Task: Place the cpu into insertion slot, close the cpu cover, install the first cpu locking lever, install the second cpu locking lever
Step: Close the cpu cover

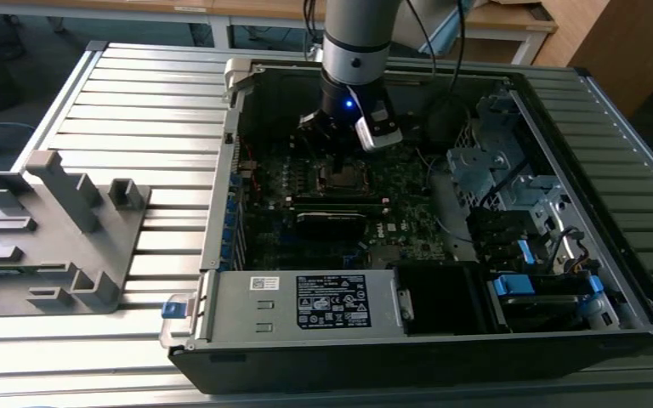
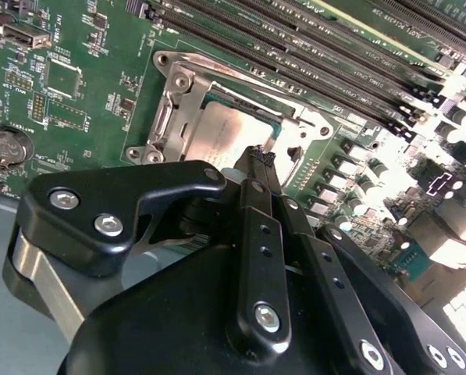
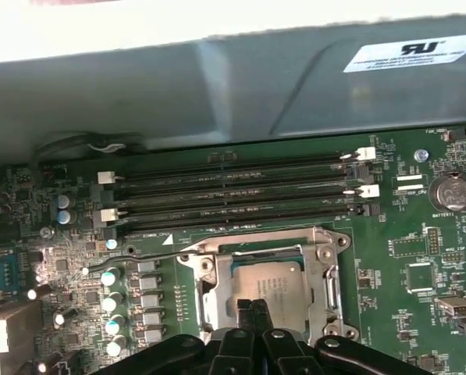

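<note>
The end effector [image 2: 257, 156] is down inside the open computer case [image 1: 218, 212], which lies on the slatted tabletop [image 1: 133, 93]. Its two fingers are pinched together to a narrow point, with nothing visible between them. The tips hang just over one edge of the cpu [image 2: 231, 134], very close to it; I cannot tell whether they touch.

The cpu sits in its socket with its grey top facing up. The cpu cover [image 2: 168, 117] appears to lie flat around it. A thin wire lever [image 3: 143, 254] runs out from the socket toward a row of capacitors [image 3: 112, 301]. Whether it is hooked down I cannot tell.

The main risk, as I judge it, is a sideways slip of the narrow tips. Pressing on smooth metal, they could skid off the cover and scrape the chip's top. They could also land on the small parts beside the socket. Pushing down off-centre could tilt the cover instead of seating it.

Open room is tight. The memory slots [image 3: 233, 191] run along one side of the socket, with the grey case wall [image 3: 217, 86] beyond them. The capacitors crowd another side. The clearest way in or out looks to be straight up.
</note>
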Controlling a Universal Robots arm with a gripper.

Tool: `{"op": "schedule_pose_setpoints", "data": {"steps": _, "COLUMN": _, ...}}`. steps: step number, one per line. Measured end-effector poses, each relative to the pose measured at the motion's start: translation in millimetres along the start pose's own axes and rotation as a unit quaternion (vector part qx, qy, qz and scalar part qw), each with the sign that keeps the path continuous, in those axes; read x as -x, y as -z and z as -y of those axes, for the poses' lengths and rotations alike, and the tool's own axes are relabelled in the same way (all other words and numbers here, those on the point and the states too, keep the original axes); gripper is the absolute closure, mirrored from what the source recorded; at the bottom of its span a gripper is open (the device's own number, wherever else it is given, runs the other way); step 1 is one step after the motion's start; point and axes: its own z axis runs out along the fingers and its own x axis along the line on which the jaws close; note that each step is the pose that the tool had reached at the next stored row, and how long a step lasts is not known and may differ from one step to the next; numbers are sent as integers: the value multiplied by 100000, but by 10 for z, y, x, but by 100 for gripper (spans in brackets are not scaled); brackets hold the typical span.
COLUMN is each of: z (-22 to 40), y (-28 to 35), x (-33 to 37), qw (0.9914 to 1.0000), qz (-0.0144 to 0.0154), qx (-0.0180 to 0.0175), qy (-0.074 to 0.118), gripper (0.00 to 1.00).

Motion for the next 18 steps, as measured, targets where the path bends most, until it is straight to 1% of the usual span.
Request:
{"op": "schedule_pose_setpoints", "data": {"steps": 2, "z": 3, "y": -1, "x": -26, "qw": 100000, "qz": 23, "qx": -3, "qy": -2, "gripper": 89}}
{"op": "schedule_pose_setpoints", "data": {"steps": 5, "z": 9, "y": -9, "x": -85, "qw": 100000, "qz": 97, "qx": 5, "qy": -1, "gripper": 89}}
{"op": "schedule_pose_setpoints", "data": {"steps": 8, "z": 14, "y": -37, "x": -128, "qw": 100000, "qz": 192, "qx": 20, "qy": 1, "gripper": 89}}
{"op": "schedule_pose_setpoints", "data": {"steps": 10, "z": 16, "y": -52, "x": -135, "qw": 100000, "qz": 201, "qx": 19, "qy": 1, "gripper": 89}}
{"op": "schedule_pose_setpoints", "data": {"steps": 14, "z": 16, "y": -52, "x": -136, "qw": 100000, "qz": 196, "qx": 7, "qy": 2, "gripper": 89}}
{"op": "schedule_pose_setpoints", "data": {"steps": 18, "z": 16, "y": -105, "x": -135, "qw": 100000, "qz": 208, "qx": 16, "qy": 2, "gripper": 89}}
